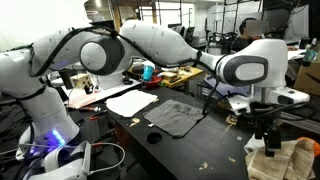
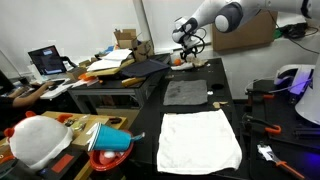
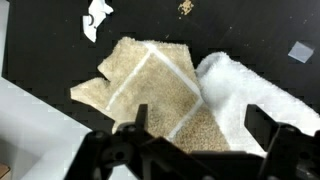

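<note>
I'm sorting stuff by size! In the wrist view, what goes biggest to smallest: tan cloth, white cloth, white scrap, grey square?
Biggest: tan cloth or white cloth; unsure, the white one runs off the picture.
Then: white scrap.
Smallest: grey square.

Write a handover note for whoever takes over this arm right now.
Gripper: open and empty, hanging over the beige towel without touching it.
Beige towel: folded on the black table, with one side against a white fluffy cloth.
Grey cloth: flat in the middle of the table, away from the gripper.
Done: nothing is gripped or lifted.
Left: the towel has not yet been gripped.
</note>
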### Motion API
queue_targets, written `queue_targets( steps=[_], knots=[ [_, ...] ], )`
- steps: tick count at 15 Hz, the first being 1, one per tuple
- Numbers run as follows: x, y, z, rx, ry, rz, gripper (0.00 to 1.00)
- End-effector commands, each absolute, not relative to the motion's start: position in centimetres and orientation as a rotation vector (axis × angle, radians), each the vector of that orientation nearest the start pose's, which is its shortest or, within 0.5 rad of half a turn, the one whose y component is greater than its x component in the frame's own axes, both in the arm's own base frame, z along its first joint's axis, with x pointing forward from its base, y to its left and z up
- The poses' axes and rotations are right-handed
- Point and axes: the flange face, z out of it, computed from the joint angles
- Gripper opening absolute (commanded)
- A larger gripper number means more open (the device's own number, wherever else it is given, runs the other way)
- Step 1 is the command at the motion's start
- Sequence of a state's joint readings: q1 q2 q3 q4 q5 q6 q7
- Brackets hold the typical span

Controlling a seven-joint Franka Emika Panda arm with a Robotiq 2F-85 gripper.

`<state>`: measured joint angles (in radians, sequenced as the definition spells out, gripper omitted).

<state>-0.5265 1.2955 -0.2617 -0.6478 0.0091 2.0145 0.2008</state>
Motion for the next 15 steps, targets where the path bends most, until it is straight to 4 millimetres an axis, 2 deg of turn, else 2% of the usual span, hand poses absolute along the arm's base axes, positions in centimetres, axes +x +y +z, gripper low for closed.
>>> queue_targets(
  steps=[1,2,3,6,9,11,15],
  knots=[
    [64.1,-50.2,18.1,-3.172,1.298,-0.039,0.74],
    [63.9,-50.6,18.1,-3.174,1.314,-0.046,0.69],
    [63.8,-51.0,18.1,-3.184,1.331,-0.062,0.60],
    [63.9,-51.4,19.8,-3.182,1.363,-0.112,0.37],
    [65.0,-50.2,22.5,-3.175,1.371,-0.128,0.15],
    [66.0,-48.5,24.1,-3.189,1.321,-0.111,0.01],
    [67.6,-45.5,25.5,-3.199,1.242,-0.035,0.00]
  ],
)
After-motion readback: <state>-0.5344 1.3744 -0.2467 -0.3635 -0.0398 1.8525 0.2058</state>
